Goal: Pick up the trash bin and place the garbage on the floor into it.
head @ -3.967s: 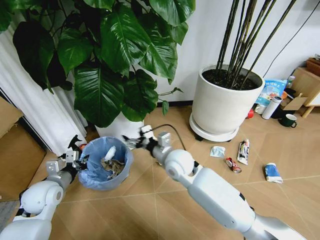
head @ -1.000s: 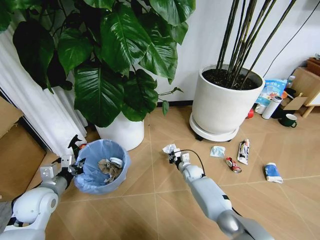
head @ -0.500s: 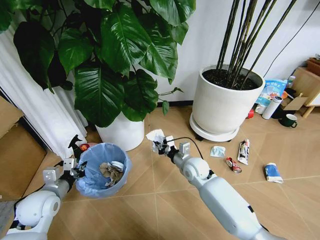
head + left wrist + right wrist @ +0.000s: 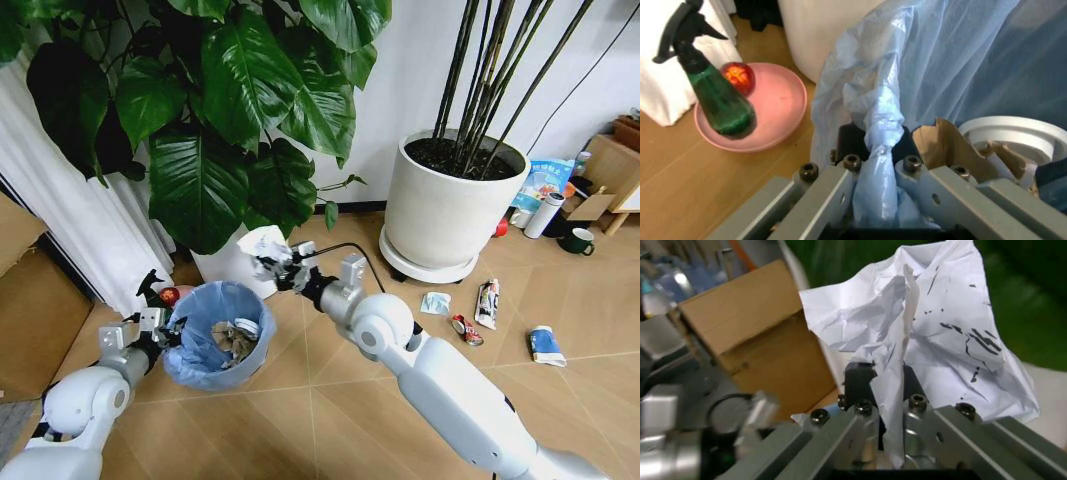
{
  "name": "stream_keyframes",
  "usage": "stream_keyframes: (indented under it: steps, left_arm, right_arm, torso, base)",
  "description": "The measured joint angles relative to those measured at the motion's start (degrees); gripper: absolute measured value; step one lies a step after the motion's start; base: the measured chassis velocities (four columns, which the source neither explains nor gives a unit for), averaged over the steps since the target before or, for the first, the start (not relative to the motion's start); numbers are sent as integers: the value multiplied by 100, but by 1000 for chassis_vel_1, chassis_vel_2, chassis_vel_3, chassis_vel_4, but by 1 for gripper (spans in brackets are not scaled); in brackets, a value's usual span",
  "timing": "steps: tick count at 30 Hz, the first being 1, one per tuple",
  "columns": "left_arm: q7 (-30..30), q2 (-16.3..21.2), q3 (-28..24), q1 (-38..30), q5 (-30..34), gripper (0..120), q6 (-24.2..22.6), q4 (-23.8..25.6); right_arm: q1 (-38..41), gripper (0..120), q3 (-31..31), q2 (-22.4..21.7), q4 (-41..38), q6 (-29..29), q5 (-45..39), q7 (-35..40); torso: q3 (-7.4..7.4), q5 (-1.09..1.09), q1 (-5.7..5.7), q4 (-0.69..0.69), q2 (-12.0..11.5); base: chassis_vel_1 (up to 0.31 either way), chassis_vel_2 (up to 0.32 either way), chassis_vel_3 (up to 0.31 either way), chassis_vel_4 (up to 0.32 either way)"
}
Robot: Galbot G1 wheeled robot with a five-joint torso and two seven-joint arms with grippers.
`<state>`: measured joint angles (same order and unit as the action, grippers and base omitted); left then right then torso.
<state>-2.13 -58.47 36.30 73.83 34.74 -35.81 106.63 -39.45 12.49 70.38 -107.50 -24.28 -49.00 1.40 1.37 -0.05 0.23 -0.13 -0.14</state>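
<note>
From the head view, you see the trash bin low at eight o'clock on the floor. Your left gripper pinches its rim. Your right gripper holds crumpled paper just past the bin, toward one o'clock. More garbage lies at three o'clock near a big white pot.

In the left wrist view, the fingers squeeze the soft blue bag. It looks thin and slippery, so grip rim and bag together. You also see a green spray bottle on a pink dish.

In the right wrist view, the fingers pinch the paper's middle fold. It looks light and squashy, so a gentle grip should do.
</note>
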Motion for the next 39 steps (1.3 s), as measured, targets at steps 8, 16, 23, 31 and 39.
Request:
stream_keyframes:
  steps: [8,16,23,31,39]
  left_arm:
    - [31,52,-103,-147,83,0,-23,-104]
    - [53,52,-142,-232,131,0,-26,-130]
    - [52,63,-122,-215,141,0,-18,-125]
    - [50,67,-82,-204,142,0,-5,-109]
    - [46,63,-57,-206,135,0,3,-92]
  right_arm:
    - [15,0,493,32,-37,-11,-35,-23]
    - [-40,0,780,2,23,-57,20,-109]
    - [-15,26,897,111,154,-119,105,-137]
    - [22,52,923,148,197,-116,119,-102]
    - [52,81,900,180,247,-66,183,-85]
  torso:
    - [0,0,0,0,0]
    - [0,0,0,-1,0]
    - [0,0,0,0,0]
    - [0,0,0,0,0]
    - [0,0,0,0,0]
  base:
    - [0,0,0,0]
    - [0,0,0,0]
    - [0,0,0,0]
    - [0,0,0,0]
    - [0,0,0,0]
